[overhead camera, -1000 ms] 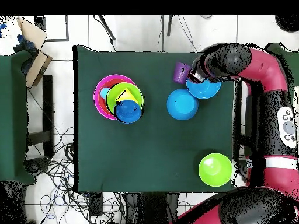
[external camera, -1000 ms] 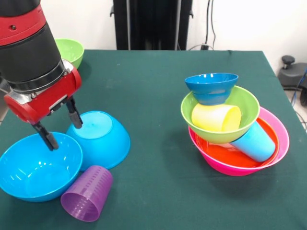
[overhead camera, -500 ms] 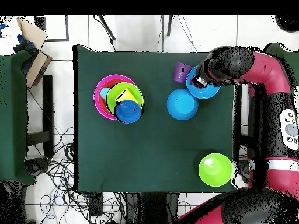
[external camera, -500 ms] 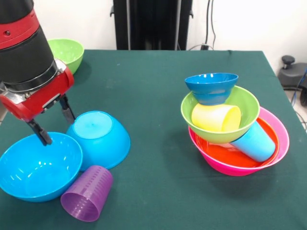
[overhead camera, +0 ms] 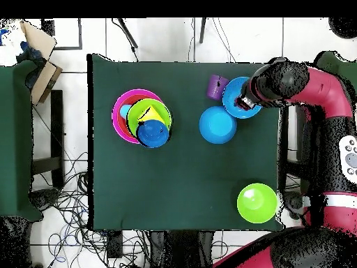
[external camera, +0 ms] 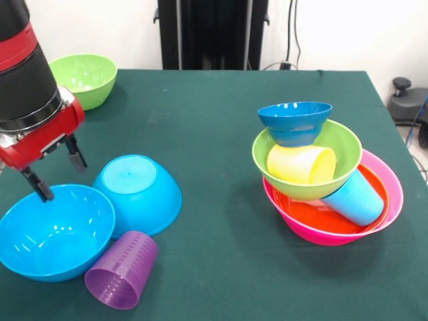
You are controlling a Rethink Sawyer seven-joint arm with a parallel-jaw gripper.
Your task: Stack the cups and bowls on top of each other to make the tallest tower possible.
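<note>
Nearest on the green-clothed counter (external camera: pixel 221 134) lies the translucent purple cup (external camera: pixel 122 269) on its side, its open mouth toward the front edge, touching the upright bright blue bowl (external camera: pixel 53 231) beside it. Just behind the cup, a second bright blue bowl (external camera: pixel 139 192) sits upside down, its rim against the upright one. Over the far rim of the upright bowl hangs the end effector (external camera: pixel 55 172), its two dark fingers spread wide with nothing between them, clear of both bowls. Well apart, on the other side of the counter, stands the tower (external camera: pixel 328 187): the large pink bowl (external camera: pixel 391 184) as base, the orange bowl (external camera: pixel 307 215) nested in it, the light blue cup (external camera: pixel 356 197) lying tilted on the orange bowl, a lime green bowl (external camera: pixel 342 144) above, the yellow cup (external camera: pixel 301 164) on its side inside that, and the small dark-blue footed bowl (external camera: pixel 295 121) on top. Farthest, at the back corner, a second lime green bowl (external camera: pixel 81 77) sits alone, upright.
</note>
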